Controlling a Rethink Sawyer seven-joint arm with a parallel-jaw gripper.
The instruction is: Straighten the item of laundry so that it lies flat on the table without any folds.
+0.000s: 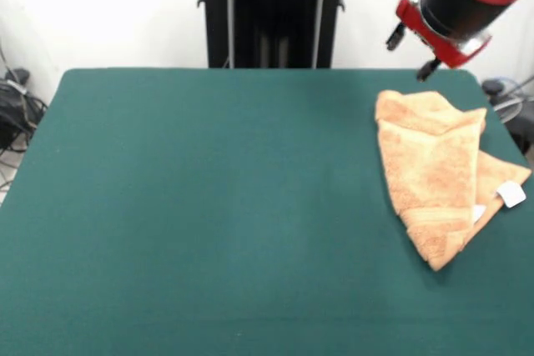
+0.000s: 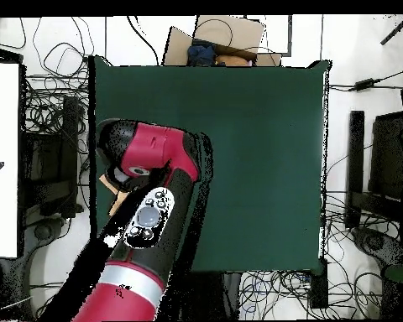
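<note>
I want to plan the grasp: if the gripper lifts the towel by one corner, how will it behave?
The towel looks like soft terry, folded over itself, so it would probably hang limp and partly unfold. On the cloth-like green table, pushing would likely bunch it, not slide it.

The dark green table (image 2: 255,159) fills the middle of the overhead view, its cloth top bare across the centre and right. The red and black arm (image 2: 146,210) reaches up from the bottom edge over the table's left side, its grey band low down and a round cluster of buttons (image 2: 146,216) on the black link above. Just left of the arm, a small patch of the orange-tan towel (image 2: 119,201) shows; the arm hides the rest. Tangled cables (image 2: 45,117) lie on the floor around the table. A cardboard box (image 2: 217,38) sits beyond the table's top edge.
</note>
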